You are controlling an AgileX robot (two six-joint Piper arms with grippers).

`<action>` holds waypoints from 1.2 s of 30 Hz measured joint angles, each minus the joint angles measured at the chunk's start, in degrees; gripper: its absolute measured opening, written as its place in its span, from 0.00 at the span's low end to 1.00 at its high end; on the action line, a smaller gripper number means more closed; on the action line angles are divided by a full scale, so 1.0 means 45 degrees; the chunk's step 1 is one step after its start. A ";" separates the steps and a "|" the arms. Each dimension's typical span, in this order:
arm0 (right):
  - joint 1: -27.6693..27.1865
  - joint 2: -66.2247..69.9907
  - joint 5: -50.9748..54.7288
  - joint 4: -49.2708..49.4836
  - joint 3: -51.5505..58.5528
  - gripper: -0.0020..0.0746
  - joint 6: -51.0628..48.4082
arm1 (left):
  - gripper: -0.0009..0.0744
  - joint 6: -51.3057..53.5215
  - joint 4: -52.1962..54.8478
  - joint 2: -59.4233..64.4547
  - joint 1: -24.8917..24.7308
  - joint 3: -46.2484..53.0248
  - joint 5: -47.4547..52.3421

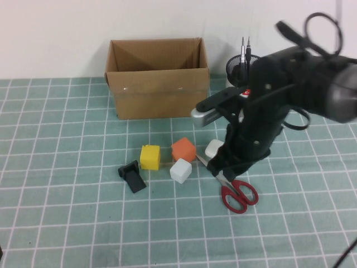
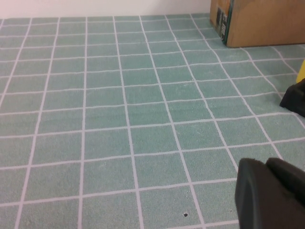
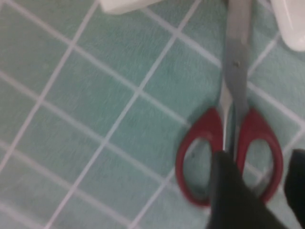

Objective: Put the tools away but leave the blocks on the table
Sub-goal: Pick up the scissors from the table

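Observation:
Red-handled scissors (image 1: 239,192) lie flat on the teal tiled table (image 1: 67,223), blades pointing toward the blocks. My right gripper (image 1: 224,170) is down over them and open. In the right wrist view its fingers (image 3: 228,191) straddle one handle loop of the scissors (image 3: 234,90), which rest on the tiles. The yellow block (image 1: 149,157), orange block (image 1: 183,149) and white block (image 1: 180,170) sit together mid-table. Two slim dark tools (image 1: 245,50) stand in a black mesh cup (image 1: 235,70). My left gripper (image 2: 267,164) hovers shut and empty over bare tiles.
An open cardboard box (image 1: 157,78) stands at the back. A white earbud case (image 1: 213,148) lies beside the orange block, near the scissor blades. A small black clip piece (image 1: 132,176) rests left of the yellow block.

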 joint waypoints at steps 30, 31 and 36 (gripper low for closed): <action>0.0058 0.3244 -0.0047 -0.0088 -0.2330 0.42 -0.1971 | 0.01 0.0000 0.0000 0.0000 0.0000 0.0000 0.0000; 0.0034 0.3244 -0.0047 -0.0067 -0.2330 0.40 -0.1971 | 0.01 0.0000 0.0000 0.0000 0.0000 0.0000 0.0000; -0.0141 0.3265 0.0009 -0.0030 -0.2357 0.14 -0.2002 | 0.01 0.0000 0.0000 0.0000 0.0000 0.0000 0.0000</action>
